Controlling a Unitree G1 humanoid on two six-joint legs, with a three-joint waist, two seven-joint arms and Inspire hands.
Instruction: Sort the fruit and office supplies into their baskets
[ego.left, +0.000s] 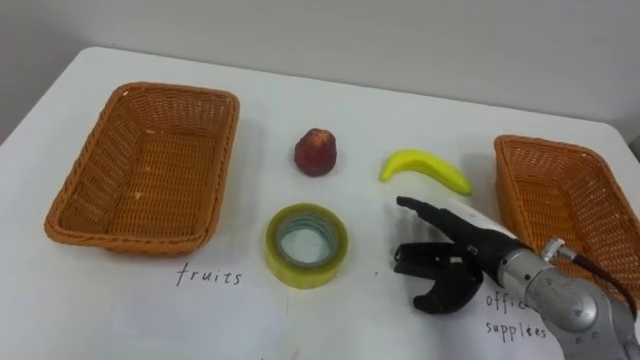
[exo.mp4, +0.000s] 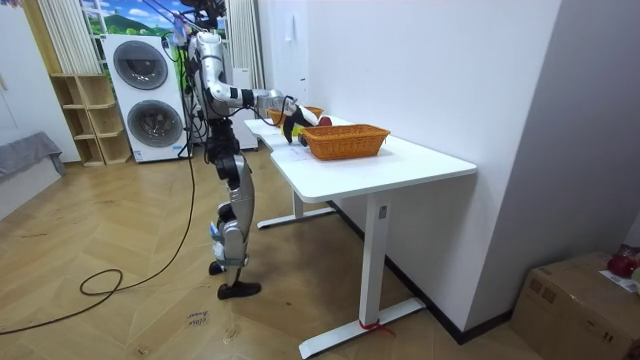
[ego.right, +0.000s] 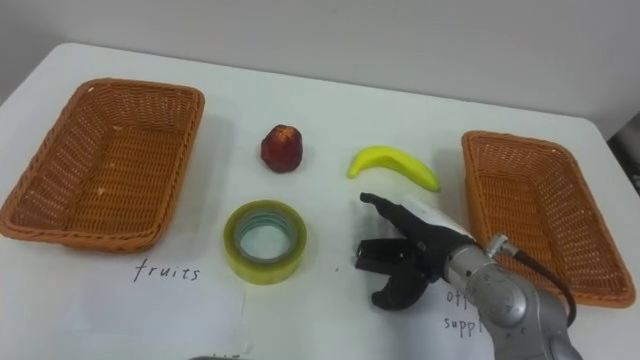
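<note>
Over the table, at 3 o'clock from the tape roll, the right hand is hovering with fingers spread apart, holding nothing. Banana and apple are lying between the left basket and the right basket.

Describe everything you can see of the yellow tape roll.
The roll of translucent yellow tape lies flat on the white table, hole upward, its inner core greenish. It sits in front of the dark red fruit, beside the near corner of the left woven basket. Only the table touches it; the right hand is apart, to its right.
</note>
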